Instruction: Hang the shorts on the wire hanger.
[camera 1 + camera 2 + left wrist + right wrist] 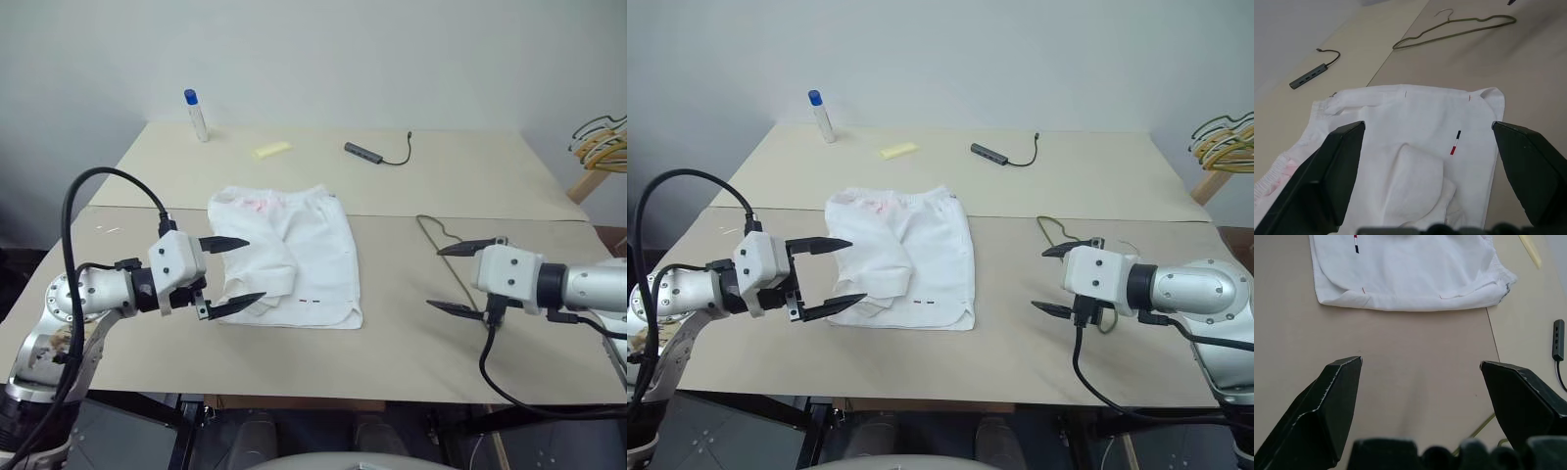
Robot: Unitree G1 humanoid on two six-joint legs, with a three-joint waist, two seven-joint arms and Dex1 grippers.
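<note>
The shorts (289,257) lie flat near the middle of the surface (392,333), waistband toward the far side, one leg folded over on the robot's left half. Two small dark dashes sit near the hem closest to the robot. The left wrist view shows one dash as part red, part black; the head views give them as plain dark marks. That wrist view also shows pink marks on the gathered waistband.

The hanger (1454,32) lies flat on the surface to the right of the shorts, well apart from them. The left wrist view shows its whole triangle and hook; in the head views the right gripper (460,277) covers most of it, leaving a bit of wire showing.

The left gripper (233,271) hovers at the shorts' left edge, jaws spread wide, holding nothing. The right gripper hangs to the right of the shorts, jaws also wide and empty.

Beyond the shorts, on the far half of the surface, are a white bottle (197,115) with a blue cap, a yellow strip (271,150) and a grey hub (364,151) with its cable. Far to the right of the shorts, off the surface, is a bunch of hangers (600,142).
</note>
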